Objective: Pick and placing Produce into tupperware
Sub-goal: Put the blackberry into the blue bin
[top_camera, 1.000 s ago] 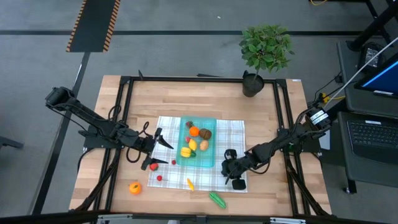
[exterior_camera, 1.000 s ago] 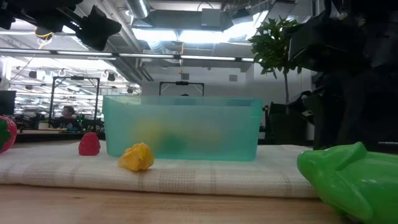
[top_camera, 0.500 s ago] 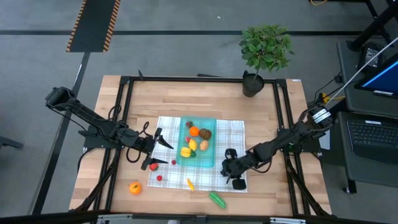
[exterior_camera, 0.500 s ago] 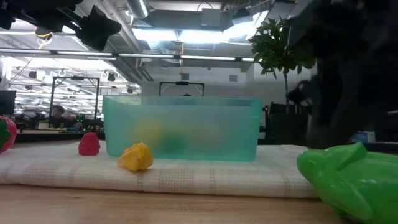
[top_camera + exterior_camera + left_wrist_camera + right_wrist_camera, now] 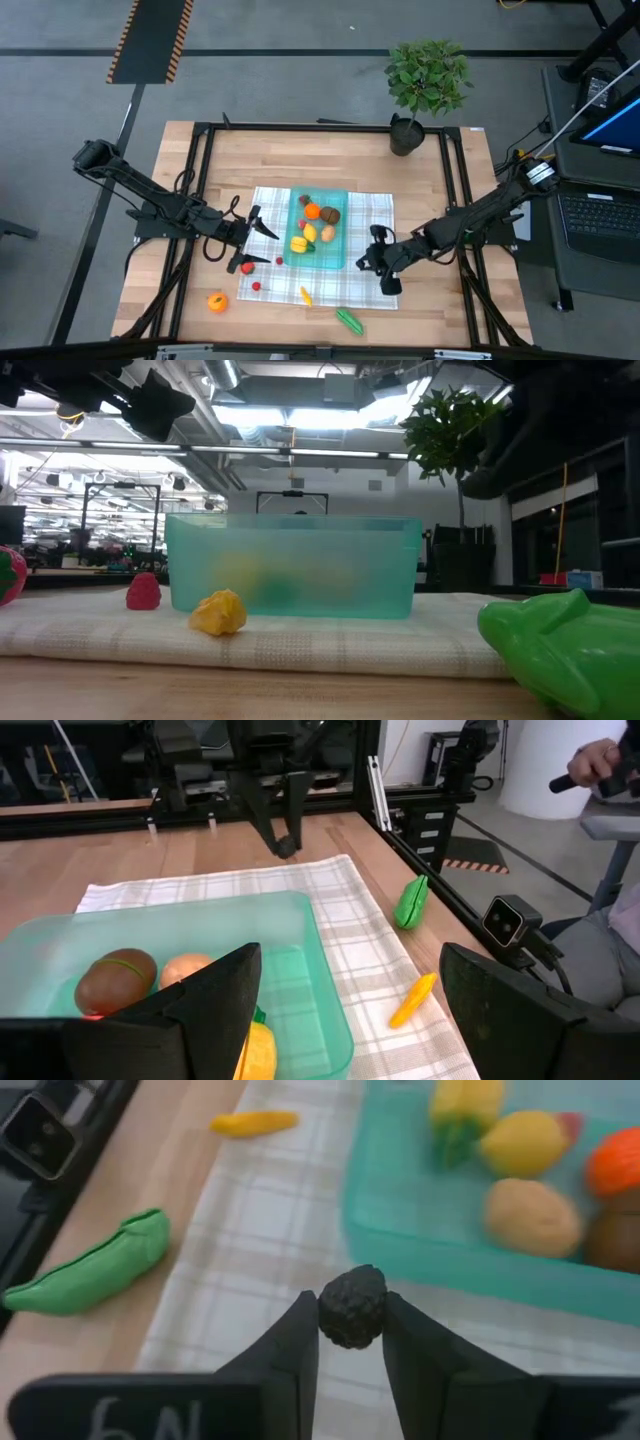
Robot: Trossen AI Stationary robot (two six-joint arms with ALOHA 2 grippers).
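Observation:
The teal tupperware [image 5: 318,230] stands on a checked cloth [image 5: 375,215] and holds several produce pieces: orange, brown, yellow and tan. Loose produce lies near the front: a green pea pod [image 5: 349,320], a yellow piece [image 5: 305,296], an orange one [image 5: 217,301] and small red ones [image 5: 247,268]. My right gripper [image 5: 372,262] hovers just right of the tupperware, shut on a dark bumpy piece [image 5: 352,1295]. My left gripper [image 5: 250,240] waits open at the tupperware's left side, its fingers [image 5: 215,995] standing wide before the near wall [image 5: 150,925]. My right gripper pinches the dark bumpy piece's two opposite sides [image 5: 330,1312] between its two fingertips [image 5: 300,1330]. The fingers slant down from the table's right side. The piece is lifted clear above the checked cloth, beside the tupperware's right wall [image 5: 450,1270].
A potted plant [image 5: 425,85] stands at the table's far right. A black metal frame [image 5: 200,180] runs around the work area. In the low view the pea pod [image 5: 565,645] lies close to the camera, with the yellow piece [image 5: 218,612] and a red piece [image 5: 143,592] before the tupperware [image 5: 295,565].
My right gripper has risen off the cloth and drawn back a little toward the table's right and far side, tipping less steeply. In the low view its arm has lifted toward the top of the right half of the picture. My left arm has kept still.

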